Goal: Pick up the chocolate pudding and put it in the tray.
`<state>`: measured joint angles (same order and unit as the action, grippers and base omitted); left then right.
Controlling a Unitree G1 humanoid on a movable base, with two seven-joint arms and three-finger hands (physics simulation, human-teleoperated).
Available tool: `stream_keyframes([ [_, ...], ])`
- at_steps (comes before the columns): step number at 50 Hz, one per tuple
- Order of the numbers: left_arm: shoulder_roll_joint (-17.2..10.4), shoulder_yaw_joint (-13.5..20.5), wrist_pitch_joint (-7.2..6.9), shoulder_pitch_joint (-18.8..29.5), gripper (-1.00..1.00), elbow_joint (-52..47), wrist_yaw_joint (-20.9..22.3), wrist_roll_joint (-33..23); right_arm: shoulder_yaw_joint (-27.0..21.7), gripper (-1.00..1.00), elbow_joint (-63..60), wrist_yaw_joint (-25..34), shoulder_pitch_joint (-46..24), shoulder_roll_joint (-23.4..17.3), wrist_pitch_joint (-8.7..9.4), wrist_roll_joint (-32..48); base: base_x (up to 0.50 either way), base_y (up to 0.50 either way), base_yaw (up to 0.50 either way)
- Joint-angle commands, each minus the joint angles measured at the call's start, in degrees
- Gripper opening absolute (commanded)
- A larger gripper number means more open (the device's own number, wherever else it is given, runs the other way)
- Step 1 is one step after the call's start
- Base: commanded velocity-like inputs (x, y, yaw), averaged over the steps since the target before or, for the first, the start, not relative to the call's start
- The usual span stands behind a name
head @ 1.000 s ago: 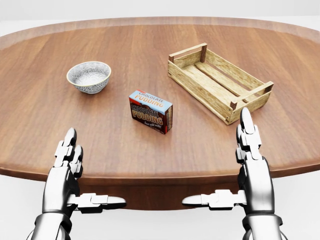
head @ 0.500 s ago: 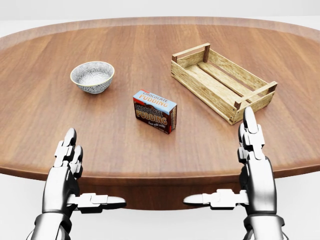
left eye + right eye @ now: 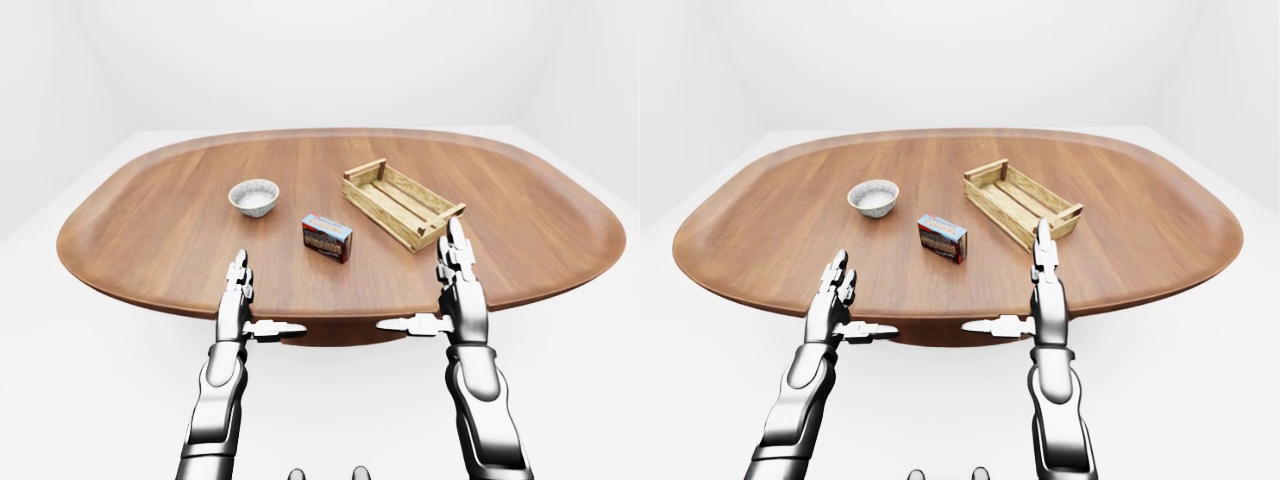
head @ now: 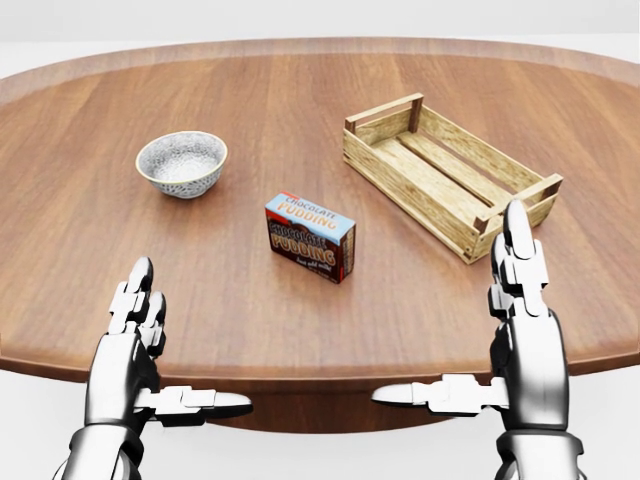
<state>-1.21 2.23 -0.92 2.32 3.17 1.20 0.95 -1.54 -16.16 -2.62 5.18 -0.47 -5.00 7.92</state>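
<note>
Metal right hand (image 4: 500, 330) spread wide, empty; left hand (image 4: 150, 350) likewise.

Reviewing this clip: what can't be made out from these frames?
- Small print low on the pudding box: too small to read in any view.
- Tray corner nearest the right hand: its fingertip covers it in the head view.
- Table ends: cut off by the head view's left and right edges.
- Bowl contents: the speckled inside shows nothing clear.
- Left hand wrist: cut off by the bottom edge.
</note>
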Motion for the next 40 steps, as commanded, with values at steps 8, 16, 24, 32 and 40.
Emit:
stream_keyframes([
  [8,0.0,0.0,0.18,0.0,1.0,0.1,0.0,-0.1,0.0,1.0,-0.4,0.0,0.3,0.1,0.0,0.1,0.31,0.0,0.0],
  [16,0.0,0.0,0.37,0.1,1.0,0.4,0.0,-0.1,0.0,1.0,0.1,0.0,0.3,0.0,0.0,0.1,0.32,0.0,0.0],
  [24,0.0,0.0,0.09,-0.1,1.0,0.0,0.0,-0.1,0.1,1.0,0.1,0.0,0.5,0.1,0.0,0.1,0.32,0.0,0.0],
  [32,0.0,0.0,0.18,-0.1,1.0,0.0,0.0,-0.1,0.1,1.0,-0.1,0.2,0.5,0.1,0.0,-0.1,0.32,0.0,0.0],
  [40,0.0,-0.1,0.04,0.0,1.0,0.1,0.0,-0.1,0.0,1.0,0.7,0.3,0.2,0.0,0.0,-0.4,0.32,0.0,0.0],
])
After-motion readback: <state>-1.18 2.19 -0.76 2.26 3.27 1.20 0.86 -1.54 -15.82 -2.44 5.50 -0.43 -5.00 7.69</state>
